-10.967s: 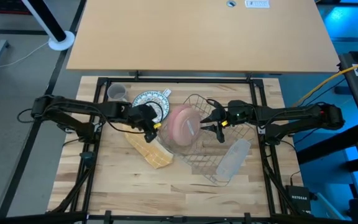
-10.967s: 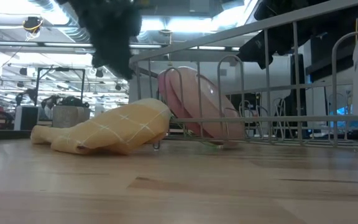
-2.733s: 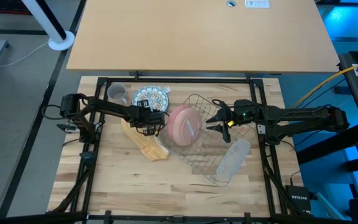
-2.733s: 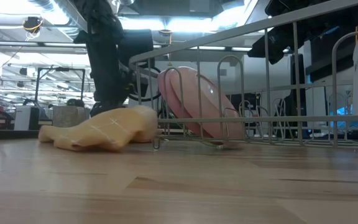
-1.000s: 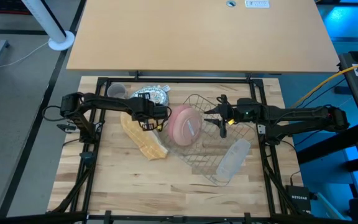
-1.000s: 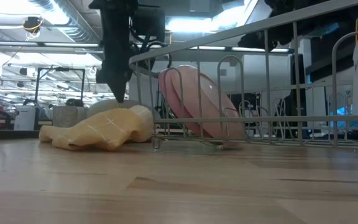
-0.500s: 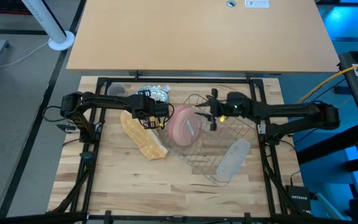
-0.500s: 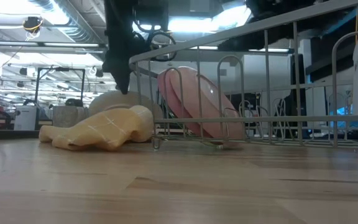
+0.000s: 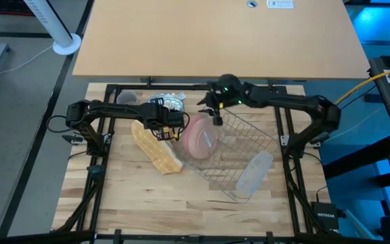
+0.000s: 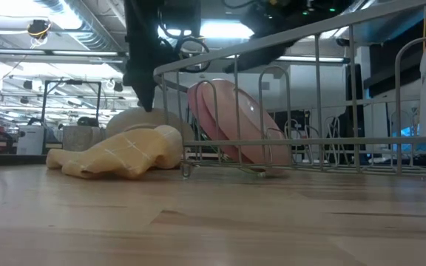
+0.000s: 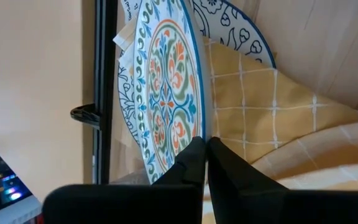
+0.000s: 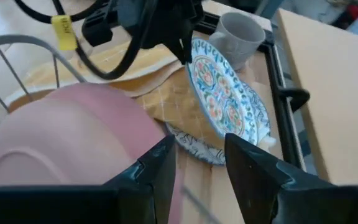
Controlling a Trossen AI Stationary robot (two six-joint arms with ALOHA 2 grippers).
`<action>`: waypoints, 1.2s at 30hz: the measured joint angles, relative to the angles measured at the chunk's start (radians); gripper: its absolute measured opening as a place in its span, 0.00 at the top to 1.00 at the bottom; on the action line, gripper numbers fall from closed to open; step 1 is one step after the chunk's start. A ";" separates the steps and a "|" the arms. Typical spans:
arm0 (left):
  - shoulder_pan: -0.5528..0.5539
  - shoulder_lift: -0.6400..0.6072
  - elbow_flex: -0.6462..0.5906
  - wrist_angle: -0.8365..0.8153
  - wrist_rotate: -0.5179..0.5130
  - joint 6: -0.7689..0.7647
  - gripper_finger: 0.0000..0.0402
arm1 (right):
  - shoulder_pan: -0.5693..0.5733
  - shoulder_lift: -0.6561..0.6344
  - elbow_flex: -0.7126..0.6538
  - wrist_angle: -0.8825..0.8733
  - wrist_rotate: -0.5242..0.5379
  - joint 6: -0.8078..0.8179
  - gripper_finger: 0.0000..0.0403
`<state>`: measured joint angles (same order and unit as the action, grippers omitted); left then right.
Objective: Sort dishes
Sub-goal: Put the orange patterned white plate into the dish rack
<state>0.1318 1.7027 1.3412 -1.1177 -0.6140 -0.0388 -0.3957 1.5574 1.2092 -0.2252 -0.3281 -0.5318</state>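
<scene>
The job looks partly done. A round pink plate (image 9: 200, 137) and another pink dish already stand on edge in the silver wire dish rack (image 9: 249, 146). The left pincer (image 11: 202, 148) is pinched tight on the rim of a round white plate with blue, orange and green flower patterns (image 11: 166, 93) and tips it up, just beside the rack's left side. Under it lies a second white dish with blue drawings (image 12: 253, 118), partly under the crumpled yellow checked cloth (image 9: 156, 150). A small grey mug (image 12: 240, 32) waits at the far left corner, so these pieces are left to sort, I think. The right pincer (image 12: 197, 165) hangs open near the tipped plate, holding nothing.

The tabletop (image 9: 141, 203) is pale wood planks. Beyond it is a big room with bright ceiling lights.
</scene>
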 joint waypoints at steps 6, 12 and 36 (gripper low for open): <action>0.000 0.000 0.000 0.002 0.000 -0.018 1.00 | -0.046 0.131 0.201 -0.131 -0.081 -0.088 0.65; 0.000 0.000 0.000 0.003 0.000 -0.017 1.00 | -0.062 0.240 0.307 -0.180 -0.137 -0.080 0.65; 0.000 -0.001 0.074 0.005 -0.003 -0.004 1.00 | 0.012 0.386 0.317 -0.003 -0.095 -0.079 0.65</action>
<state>0.1318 1.7020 1.4153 -1.1126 -0.6166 -0.0433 -0.3835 1.9439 1.5263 -0.2284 -0.4229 -0.6106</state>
